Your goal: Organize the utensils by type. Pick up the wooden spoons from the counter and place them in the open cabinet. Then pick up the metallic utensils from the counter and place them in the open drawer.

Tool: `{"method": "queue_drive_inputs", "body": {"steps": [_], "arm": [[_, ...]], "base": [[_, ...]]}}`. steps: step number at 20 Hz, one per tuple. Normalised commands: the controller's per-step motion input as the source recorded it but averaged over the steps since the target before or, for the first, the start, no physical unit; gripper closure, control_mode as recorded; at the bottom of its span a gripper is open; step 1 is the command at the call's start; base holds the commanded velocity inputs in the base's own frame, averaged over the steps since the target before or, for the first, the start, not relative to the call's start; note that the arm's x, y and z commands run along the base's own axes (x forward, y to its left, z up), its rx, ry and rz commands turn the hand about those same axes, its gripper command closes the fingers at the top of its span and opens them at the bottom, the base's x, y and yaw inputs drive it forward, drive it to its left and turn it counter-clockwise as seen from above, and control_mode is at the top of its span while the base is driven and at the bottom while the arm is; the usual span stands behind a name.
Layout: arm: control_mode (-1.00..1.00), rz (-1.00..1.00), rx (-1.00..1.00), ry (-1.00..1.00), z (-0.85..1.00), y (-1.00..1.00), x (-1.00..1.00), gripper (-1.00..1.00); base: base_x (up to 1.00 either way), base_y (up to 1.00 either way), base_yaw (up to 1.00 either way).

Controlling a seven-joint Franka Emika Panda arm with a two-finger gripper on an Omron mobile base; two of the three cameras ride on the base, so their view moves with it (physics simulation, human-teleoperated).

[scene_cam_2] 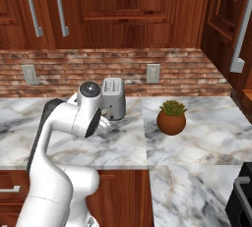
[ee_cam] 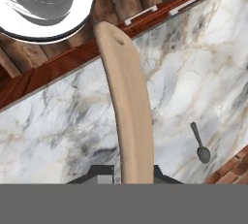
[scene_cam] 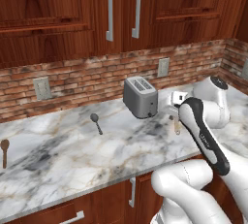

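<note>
My gripper (scene_cam: 175,116) hangs over the counter (scene_cam: 72,160) just right of the toaster and is shut on the pale tan wooden spoon (scene_cam: 177,127). In the hand view its long handle (ee_cam: 128,102) rises from between my gripper's (ee_cam: 130,174) fingertips toward the counter's front edge. The dark grey metal spoon (scene_cam: 96,122) lies on the marble left of the toaster, also seen as the metal spoon (ee_cam: 201,149). The dark brown wooden spoon (scene_cam: 4,151) lies at the counter's far left. The open cabinet and the open drawer are out of view.
A silver toaster (scene_cam: 140,97) stands by the brick wall, close to my hand. A potted plant (scene_cam_2: 171,118) sits further right on the counter. Closed upper cabinets with bar handles (scene_cam: 109,9) hang above. My own arm (scene_cam_2: 64,123) fills the left of the right base view.
</note>
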Motion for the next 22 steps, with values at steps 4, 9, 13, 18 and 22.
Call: {"method": "queue_drive_inputs", "body": {"steps": [4,9,13,18,22], "arm": [[-1.0,0.0,0.09,0.0,0.5,0.54,-0.38,1.0],[-1.0,-0.03,0.05,-0.05,0.15,0.67,-0.23,1.0],[-1.0,-0.01,0.19,-0.08,0.0,-0.03,-0.02,1.0],[-1.0,0.0,0.21,-0.08,-0.13,-0.27,0.0,1.0],[-1.0,0.0,0.01,0.0,0.0,-0.01,0.0,1.0]], "base": [[0.0,0.0,0.0],[0.0,0.0,0.0],[0.0,0.0,0.0],[0.0,0.0,0.0],[0.0,0.0,0.0]]}}
